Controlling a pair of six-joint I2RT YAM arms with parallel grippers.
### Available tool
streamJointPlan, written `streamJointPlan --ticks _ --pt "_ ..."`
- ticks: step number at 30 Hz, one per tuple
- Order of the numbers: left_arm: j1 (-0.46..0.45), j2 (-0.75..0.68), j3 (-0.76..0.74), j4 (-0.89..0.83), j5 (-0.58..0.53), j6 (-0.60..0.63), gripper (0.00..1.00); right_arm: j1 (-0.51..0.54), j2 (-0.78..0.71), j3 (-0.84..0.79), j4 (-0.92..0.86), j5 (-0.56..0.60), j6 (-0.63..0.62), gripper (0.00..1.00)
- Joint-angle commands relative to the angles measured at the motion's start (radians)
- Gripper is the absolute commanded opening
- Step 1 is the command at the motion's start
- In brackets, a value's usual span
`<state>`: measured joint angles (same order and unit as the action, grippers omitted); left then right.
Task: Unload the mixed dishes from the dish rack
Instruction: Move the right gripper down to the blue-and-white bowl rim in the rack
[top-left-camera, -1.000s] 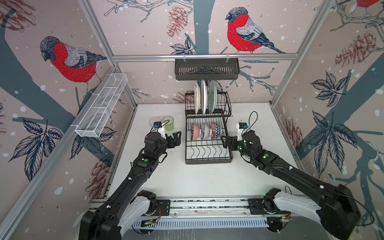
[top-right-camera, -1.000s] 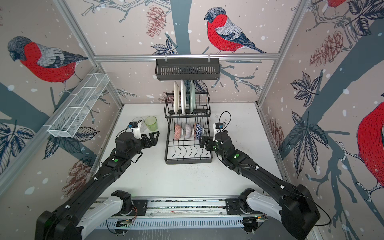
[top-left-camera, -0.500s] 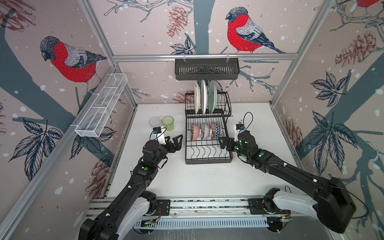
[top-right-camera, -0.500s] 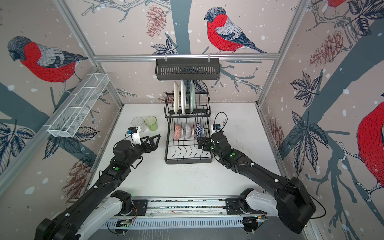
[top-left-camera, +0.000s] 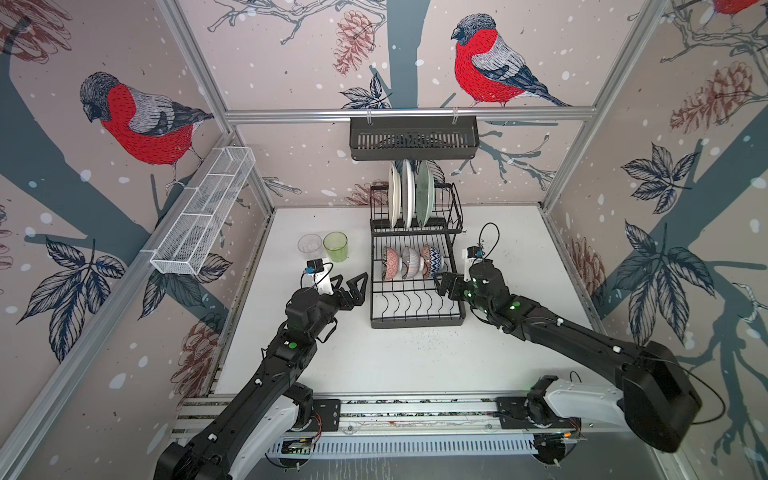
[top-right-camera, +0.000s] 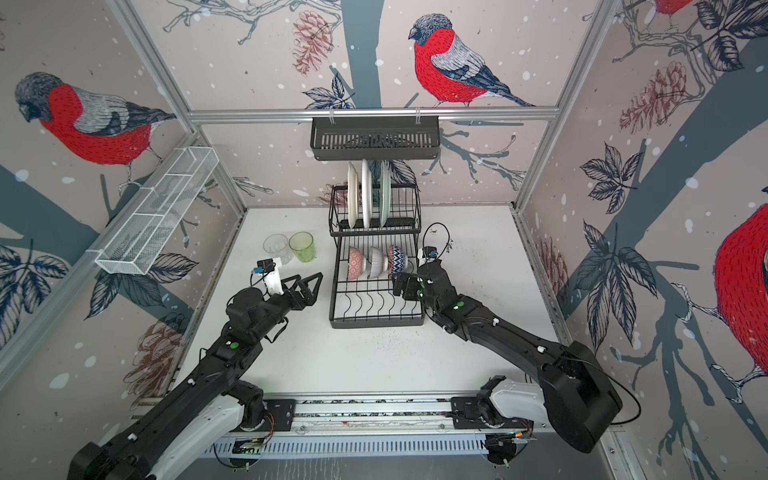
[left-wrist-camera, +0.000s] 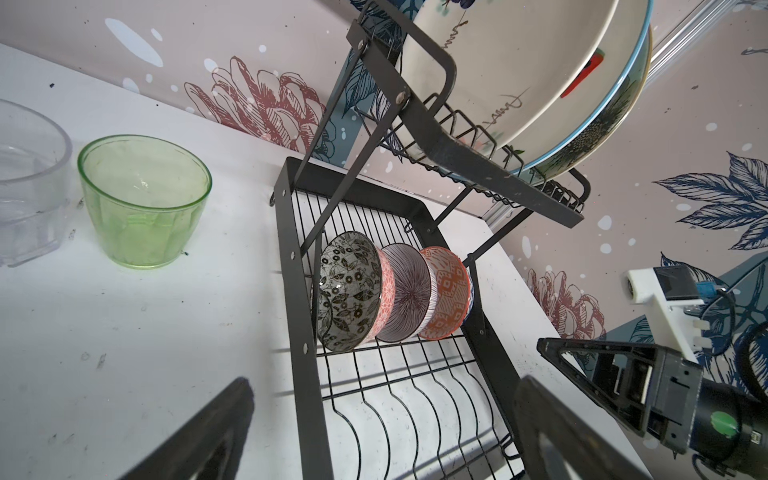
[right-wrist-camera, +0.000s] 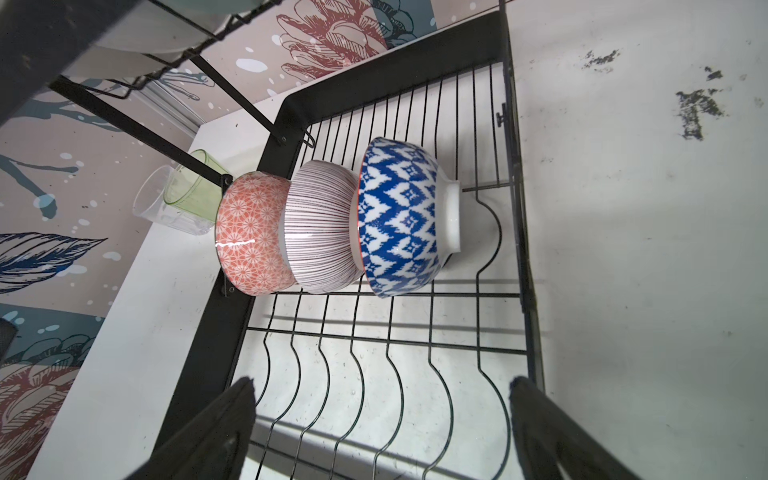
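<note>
Dishes sit in two places. At far left we see the clear glass and the green ribbed glass upright, side by side on the white table. Near them the left gripper hovers with its jaws spread and empty. In the dish rack, we count three plates on edge on the upper level and three patterned bowls nested on edge below. The right gripper is at the rack's right side, jaws spread, gripping nothing.

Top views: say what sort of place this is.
Probably a robot test cell, not a kitchen: bird-wallpaper panels in an aluminium frame, two rail-mounted arms, a dish rack on a white table.
</note>
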<state>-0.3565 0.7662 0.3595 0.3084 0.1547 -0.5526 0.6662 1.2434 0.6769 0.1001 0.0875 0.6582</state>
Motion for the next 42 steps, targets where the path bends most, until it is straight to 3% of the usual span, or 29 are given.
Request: streamJointPlan --ticks 1,6,14,21,42 --pt "-0.001 0.001 -0.007 0.054 -0.007 -0.006 0.98 -0.003 0.045 0.013 0.063 0.017 -0.013 0.92" --pt "-0.001 0.020 -0.008 0.057 -0.003 -0.007 0.98 -0.027 0.120 0.039 0.097 -0.007 -0.050 0.84" --pt "-0.001 0.022 -0.007 0.050 -0.009 -0.009 0.98 -0.047 0.227 0.088 0.156 -0.015 -0.118 0.79" --pt "-0.001 0.013 -0.009 0.041 -0.014 -0.008 0.98 -0.063 0.284 0.105 0.186 -0.001 -0.139 0.79" --pt "-0.001 0.030 -0.010 0.046 -0.012 -0.009 0.98 -0.132 0.411 0.156 0.245 -0.127 -0.168 0.80"
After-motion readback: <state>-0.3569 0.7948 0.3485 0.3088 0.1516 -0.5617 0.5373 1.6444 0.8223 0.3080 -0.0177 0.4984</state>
